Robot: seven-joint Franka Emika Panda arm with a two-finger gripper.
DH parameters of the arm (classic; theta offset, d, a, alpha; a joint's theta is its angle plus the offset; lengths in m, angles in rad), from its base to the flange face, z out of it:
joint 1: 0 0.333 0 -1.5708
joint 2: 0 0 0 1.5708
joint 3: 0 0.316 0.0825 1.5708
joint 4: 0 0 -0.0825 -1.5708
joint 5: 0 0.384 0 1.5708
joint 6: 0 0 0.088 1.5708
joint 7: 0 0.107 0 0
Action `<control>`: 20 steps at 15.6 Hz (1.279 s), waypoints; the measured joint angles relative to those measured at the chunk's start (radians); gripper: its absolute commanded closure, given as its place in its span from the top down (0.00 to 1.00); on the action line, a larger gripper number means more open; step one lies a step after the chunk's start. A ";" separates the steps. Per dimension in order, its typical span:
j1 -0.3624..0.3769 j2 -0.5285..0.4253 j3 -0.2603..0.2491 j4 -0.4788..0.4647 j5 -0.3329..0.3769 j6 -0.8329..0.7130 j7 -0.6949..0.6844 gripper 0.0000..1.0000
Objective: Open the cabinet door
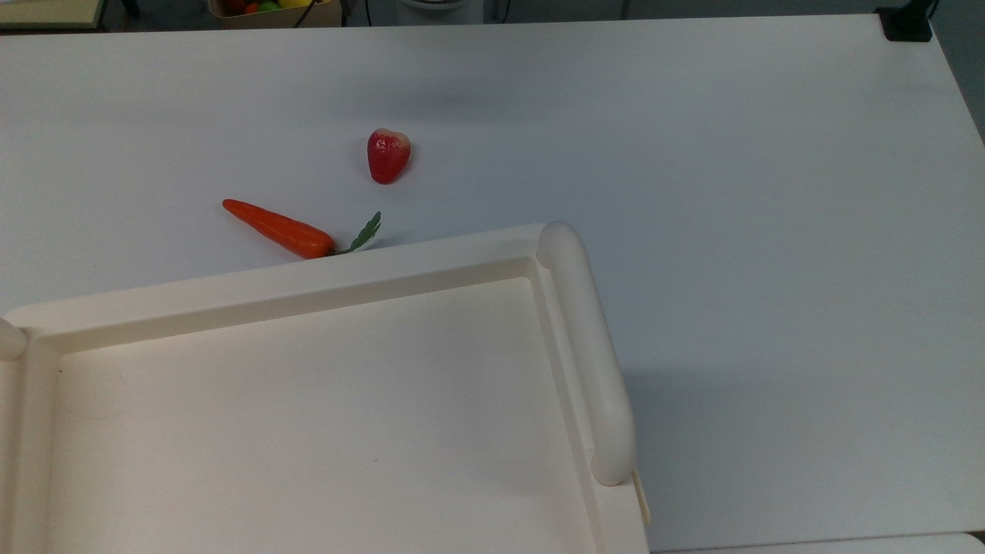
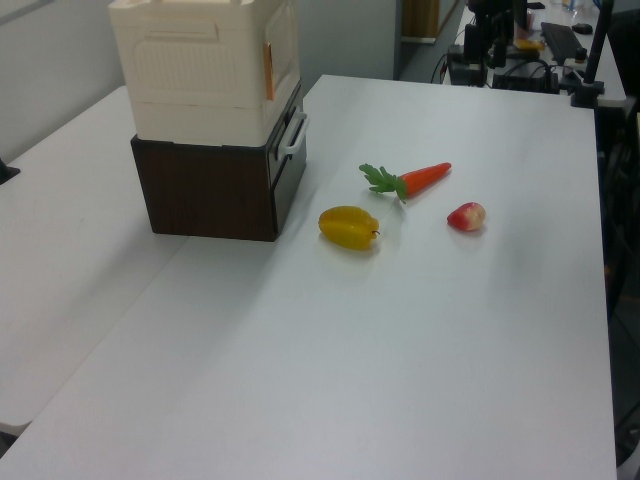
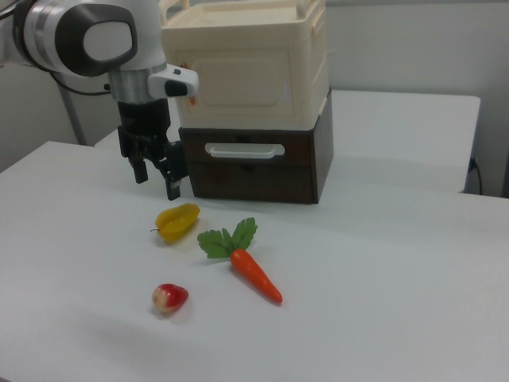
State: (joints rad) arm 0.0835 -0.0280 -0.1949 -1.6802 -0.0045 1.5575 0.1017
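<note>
Cream cabinet door sits closed, front recessed.

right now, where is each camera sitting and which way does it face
top view: high above, looking down on the cabinet's tray-like top, with the carrot and red fruit on the white table beyond; none of the arm appears.
left view: raised, off one end of the table, looking along it at the cabinet door side; the open tool appears at the upper right.
right view: low, facing the cabinet front; the arm and open tool hang at the right view's left.
Shared: all three see carrot and red fruit; left and right views see the yellow fruit.
</note>
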 measured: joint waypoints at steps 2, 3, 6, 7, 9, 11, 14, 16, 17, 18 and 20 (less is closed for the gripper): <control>0.000 0.001 0.000 0.000 0.000 0.000 0.000 1.00; 0.000 0.004 0.000 0.000 0.000 0.000 0.000 1.00; 0.000 0.016 0.000 0.001 0.000 0.000 0.000 1.00; 0.000 0.019 0.000 0.004 -0.001 0.000 0.000 1.00; -0.001 0.025 0.000 0.013 -0.001 0.000 0.000 1.00; -0.002 0.031 -0.001 0.025 -0.001 0.000 0.000 1.00; -0.002 0.039 -0.001 0.030 -0.001 0.000 -0.012 1.00; -0.002 0.045 -0.001 0.031 -0.001 0.000 -0.037 1.00; -0.002 0.046 -0.001 0.033 -0.001 0.003 -0.051 1.00; -0.002 0.047 -0.001 0.034 -0.001 0.007 -0.060 1.00; -0.001 0.050 -0.001 0.036 -0.001 0.033 -0.075 1.00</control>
State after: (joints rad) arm 0.0822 0.0224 -0.1961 -1.6444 -0.0056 1.5905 0.0269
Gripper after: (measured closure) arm 0.000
